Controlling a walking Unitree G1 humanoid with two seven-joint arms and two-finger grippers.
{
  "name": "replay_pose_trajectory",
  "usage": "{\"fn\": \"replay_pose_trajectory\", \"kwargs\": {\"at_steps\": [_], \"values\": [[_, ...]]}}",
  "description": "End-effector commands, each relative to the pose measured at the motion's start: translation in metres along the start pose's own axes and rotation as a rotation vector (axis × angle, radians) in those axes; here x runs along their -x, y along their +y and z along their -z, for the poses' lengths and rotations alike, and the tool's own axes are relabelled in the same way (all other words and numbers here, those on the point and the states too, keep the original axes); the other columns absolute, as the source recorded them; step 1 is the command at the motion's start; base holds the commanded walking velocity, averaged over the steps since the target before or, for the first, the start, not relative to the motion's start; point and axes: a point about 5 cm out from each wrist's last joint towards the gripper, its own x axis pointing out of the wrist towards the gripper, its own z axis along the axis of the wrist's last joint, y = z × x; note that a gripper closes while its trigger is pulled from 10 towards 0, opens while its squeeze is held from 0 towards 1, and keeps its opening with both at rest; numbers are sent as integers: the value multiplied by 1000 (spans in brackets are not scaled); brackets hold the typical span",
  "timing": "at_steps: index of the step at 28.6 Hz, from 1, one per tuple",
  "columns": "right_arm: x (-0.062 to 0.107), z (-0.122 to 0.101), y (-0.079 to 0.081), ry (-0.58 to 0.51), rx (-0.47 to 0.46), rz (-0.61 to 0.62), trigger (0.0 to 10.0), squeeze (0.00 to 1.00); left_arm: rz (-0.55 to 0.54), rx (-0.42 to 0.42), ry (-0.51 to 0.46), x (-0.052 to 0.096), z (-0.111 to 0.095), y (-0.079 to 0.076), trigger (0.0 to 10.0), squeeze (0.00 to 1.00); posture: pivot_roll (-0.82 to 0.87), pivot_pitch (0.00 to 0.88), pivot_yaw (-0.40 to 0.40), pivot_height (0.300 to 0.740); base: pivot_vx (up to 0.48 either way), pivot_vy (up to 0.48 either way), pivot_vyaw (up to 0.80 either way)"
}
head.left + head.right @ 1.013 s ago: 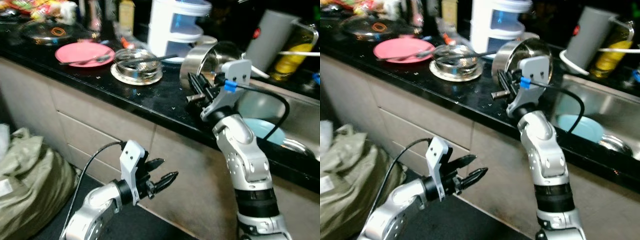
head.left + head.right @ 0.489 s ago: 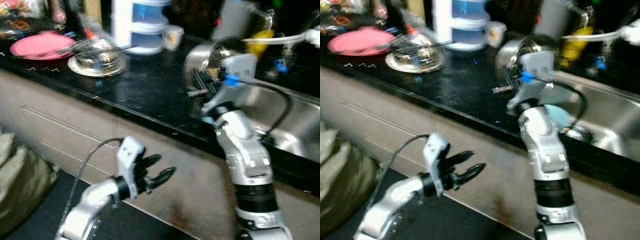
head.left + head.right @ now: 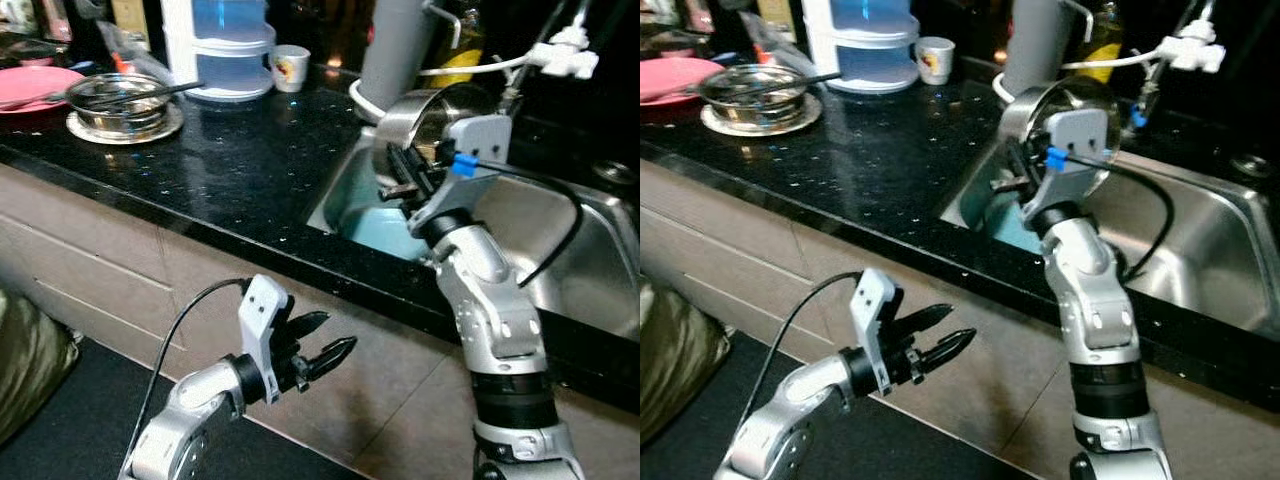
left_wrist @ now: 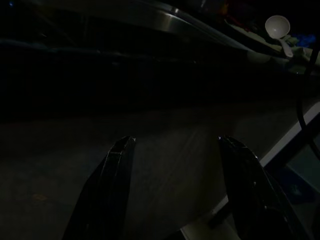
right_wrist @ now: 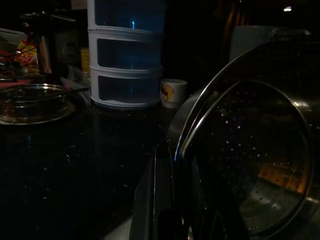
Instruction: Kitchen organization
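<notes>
Steel colander (image 3: 425,120) pinched at its rim by right gripper (image 3: 400,175), held tilted above the sink (image 3: 580,250)
Not yet set down; steel bowl (image 3: 120,95) and pink plate (image 3: 35,82) left on counter (image 3: 240,170); left gripper (image 3: 325,358) idle, fingers spread, empty

a: where's the right arm?
b: raised upright, forearm nearly vertical, wrist bent forward at the top. the right gripper (image 3: 398,176) sits at the end of it, its black fingers (image 5: 159,200) clamped together on the rim of a steel colander (image 3: 1070,105), which it holds tipped on its side.
a: and the left?
b: low, elbow bent, forearm reaching forward and a little up. the left gripper (image 3: 325,350) hangs in the air, holding nothing, its two black fingers (image 4: 112,180) spread apart with a clear gap between the tips.
</notes>
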Motion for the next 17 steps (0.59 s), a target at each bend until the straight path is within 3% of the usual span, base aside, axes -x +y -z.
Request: {"fn": "replay_pose_trajectory", "kwargs": {"at_steps": [1,12,17], "values": [[-2,-3,0,-4,13,-3,10000,0,-2,8,13,2,3,1,10000,0,145,11,-150,740,0,0,0],[-3,-1,1,13,18,-11,10000,0,-2,4,15,2,3,0,10000,0,146,10,-151,740,0,0,0],[-11,-1,5,37,23,-29,10000,0,-3,5,15,1,4,0,10000,0,148,12,-153,740,0,0,-800]]}}
